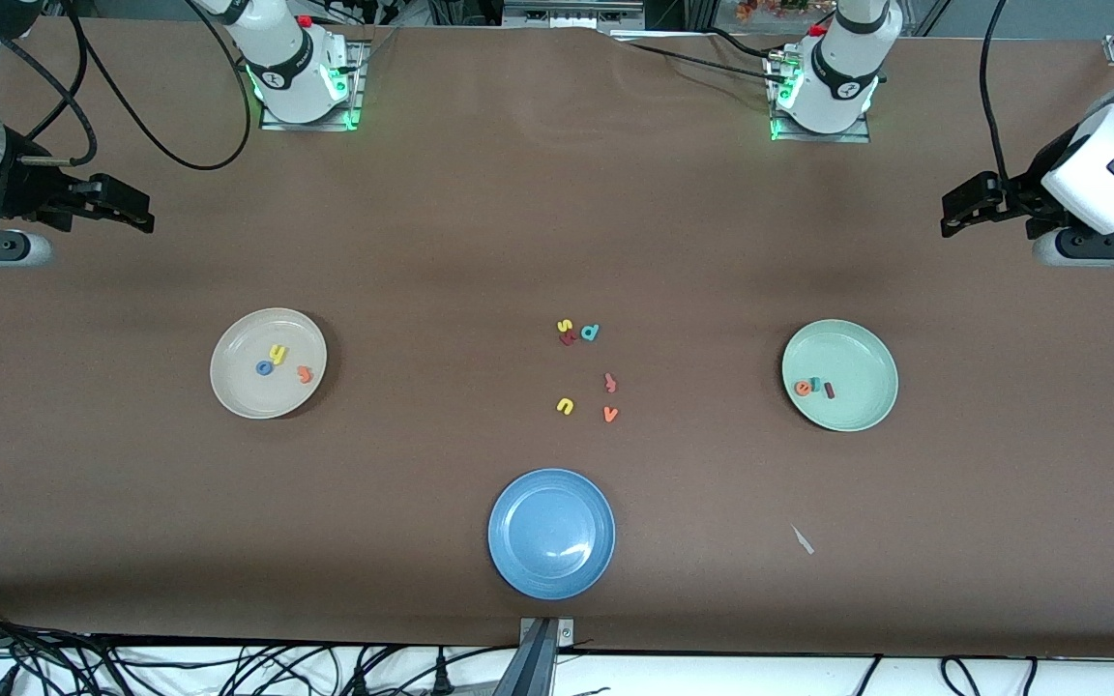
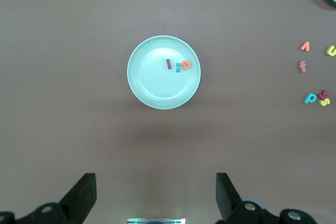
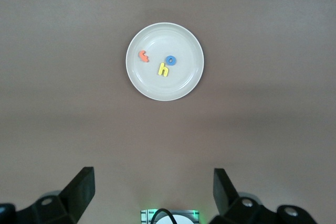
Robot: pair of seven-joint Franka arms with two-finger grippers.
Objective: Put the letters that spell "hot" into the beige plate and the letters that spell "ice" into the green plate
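— The table (image 1: 480, 242) wears a matt brown covering, faintly rippled. The plates?

— The blue plate (image 1: 551, 534) gleams, glazed. The beige plate (image 1: 268, 362) and the green plate (image 1: 839, 375) look smooth, duller.

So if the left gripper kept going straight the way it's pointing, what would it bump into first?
Probably nothing soon: the left gripper, open and empty, points down toward the green plate or the table right beside it. Height is unclear.

Front cam sits high, facing the robots, whole desk (image 1: 480, 222) visible. Each wrist cam looks straight down from well up: left over the green plate (image 2: 152, 90), right over the beige plate (image 3: 184, 80). Front view shares both plates.
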